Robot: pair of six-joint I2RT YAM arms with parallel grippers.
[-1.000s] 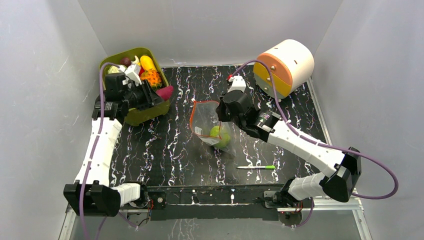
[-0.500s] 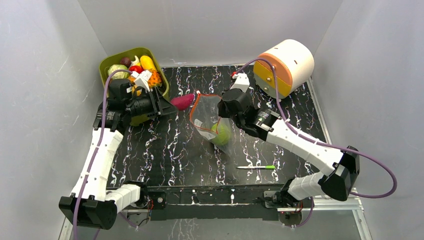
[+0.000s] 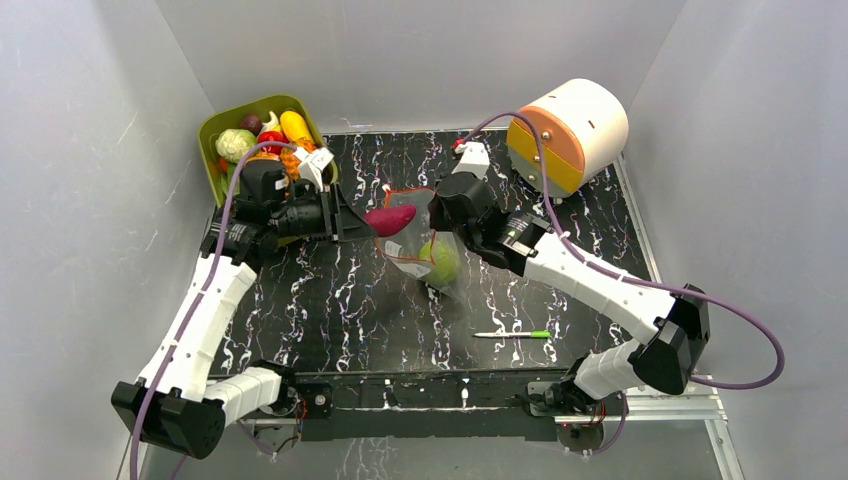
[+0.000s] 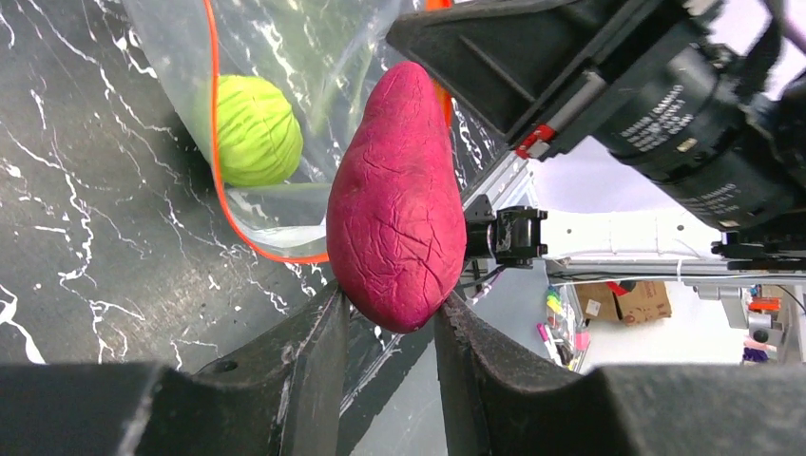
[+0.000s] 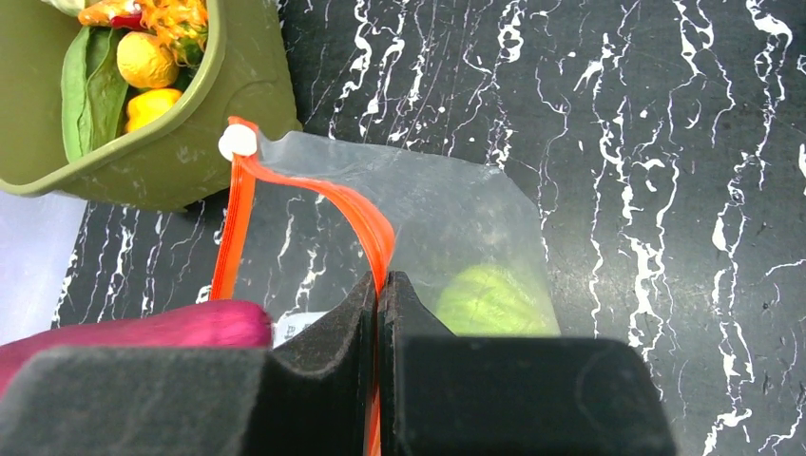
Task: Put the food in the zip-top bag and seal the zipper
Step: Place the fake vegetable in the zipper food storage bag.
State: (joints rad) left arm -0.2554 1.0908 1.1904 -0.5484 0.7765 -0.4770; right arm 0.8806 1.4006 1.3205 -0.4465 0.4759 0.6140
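Observation:
My left gripper point(image 3: 352, 219) is shut on a magenta sweet potato point(image 3: 389, 219), held at the open mouth of the clear zip-top bag point(image 3: 425, 235). In the left wrist view the sweet potato point(image 4: 396, 204) sticks out from my gripper point(image 4: 388, 318) toward the bag point(image 4: 285, 57). A green cabbage point(image 3: 440, 260) lies inside the bag. My right gripper point(image 5: 380, 290) is shut on the orange zipper strip point(image 5: 366, 223) and holds one side of the mouth up. The other side of the zipper point(image 5: 226, 256) hangs open with its white slider point(image 5: 237, 142).
An olive-green bin point(image 3: 213, 133) with several toy fruits and vegetables stands at the back left. A white and orange cylinder point(image 3: 570, 125) lies at the back right. A green-and-white pen point(image 3: 512, 334) lies near the front edge.
My left gripper has carried the sweet potato from beside the bin rightward to the bag's mouth. My right gripper has lifted the bag's mouth slightly toward the back.

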